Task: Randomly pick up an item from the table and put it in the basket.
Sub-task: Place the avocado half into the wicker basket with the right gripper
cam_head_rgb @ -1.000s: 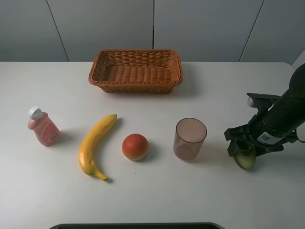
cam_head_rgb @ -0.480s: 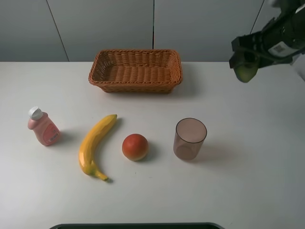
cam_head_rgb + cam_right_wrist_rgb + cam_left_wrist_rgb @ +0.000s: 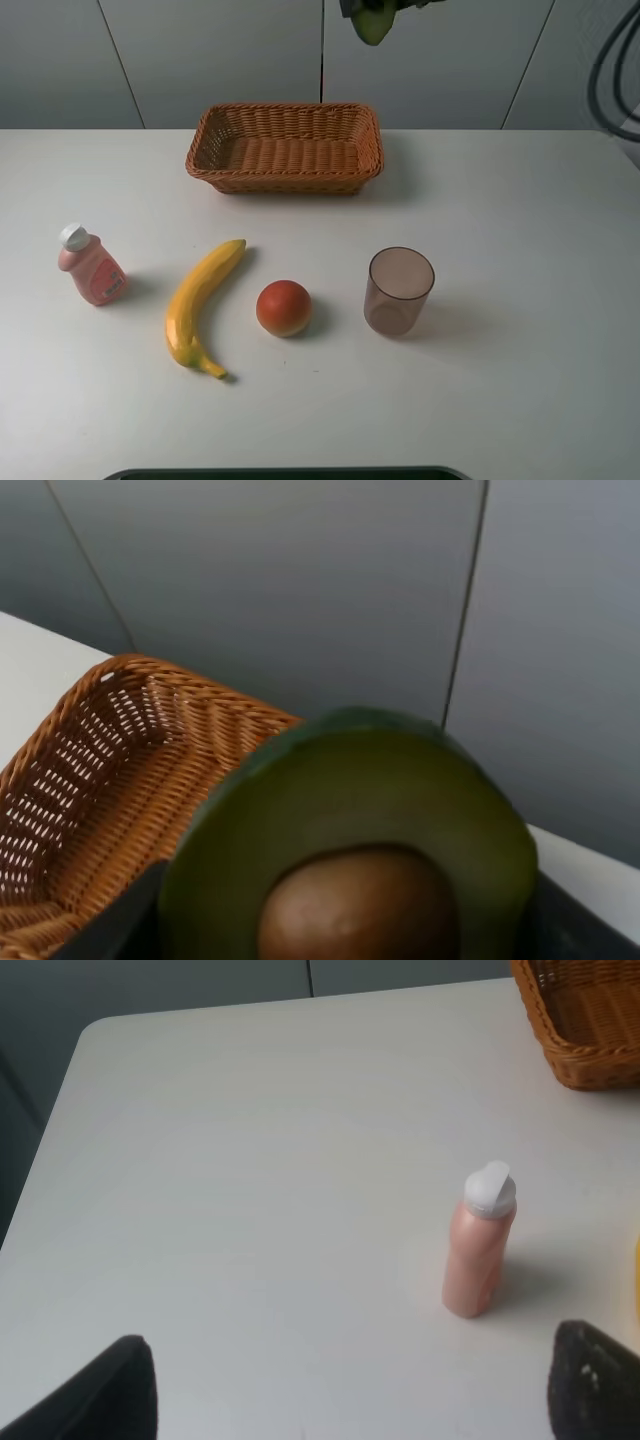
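My right gripper [image 3: 384, 6] is shut on the halved avocado [image 3: 374, 21] and holds it high in the air, at the top edge of the exterior view, above the far right part of the wicker basket [image 3: 285, 148]. In the right wrist view the avocado [image 3: 350, 850] fills the frame with its brown pit facing the camera, and the basket [image 3: 95, 800] lies below and to one side. The basket looks empty. My left gripper [image 3: 360, 1400] is open over the white table [image 3: 520, 220] and is out of the exterior view.
A pink bottle with a white cap [image 3: 91, 266] [image 3: 480, 1245] stands at the left. A yellow banana [image 3: 200, 305], a red-orange round fruit [image 3: 284, 307] and a translucent brown cup [image 3: 399, 290] sit in a row in front of the basket.
My right gripper has lifted the avocado from the table at the right, carried it up and to the left, and now holds it above the basket's far right part.
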Robot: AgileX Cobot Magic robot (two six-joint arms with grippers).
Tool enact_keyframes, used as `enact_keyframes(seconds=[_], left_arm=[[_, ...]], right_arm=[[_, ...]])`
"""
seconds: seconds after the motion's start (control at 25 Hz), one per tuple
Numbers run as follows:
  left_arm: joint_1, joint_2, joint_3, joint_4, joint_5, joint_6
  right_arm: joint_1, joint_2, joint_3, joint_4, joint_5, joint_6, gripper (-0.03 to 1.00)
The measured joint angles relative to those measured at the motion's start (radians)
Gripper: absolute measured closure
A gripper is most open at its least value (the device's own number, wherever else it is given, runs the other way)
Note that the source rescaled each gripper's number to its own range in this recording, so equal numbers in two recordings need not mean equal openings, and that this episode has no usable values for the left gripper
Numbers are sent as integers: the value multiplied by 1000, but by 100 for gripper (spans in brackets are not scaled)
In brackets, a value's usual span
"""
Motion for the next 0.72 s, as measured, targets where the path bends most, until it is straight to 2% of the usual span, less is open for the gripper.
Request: enact_keyframes(seconds=[0.16, 0.36, 0.72], left_arm=[[0, 0, 0, 0, 0, 0], [0, 0, 0, 0, 0, 0], [0, 0, 0, 0, 0, 0]], right_arm=[[27, 204, -97, 13, -9, -9, 97], [28, 366, -116, 75, -9, -15, 97], [28, 400, -119, 78, -9, -17, 97]])
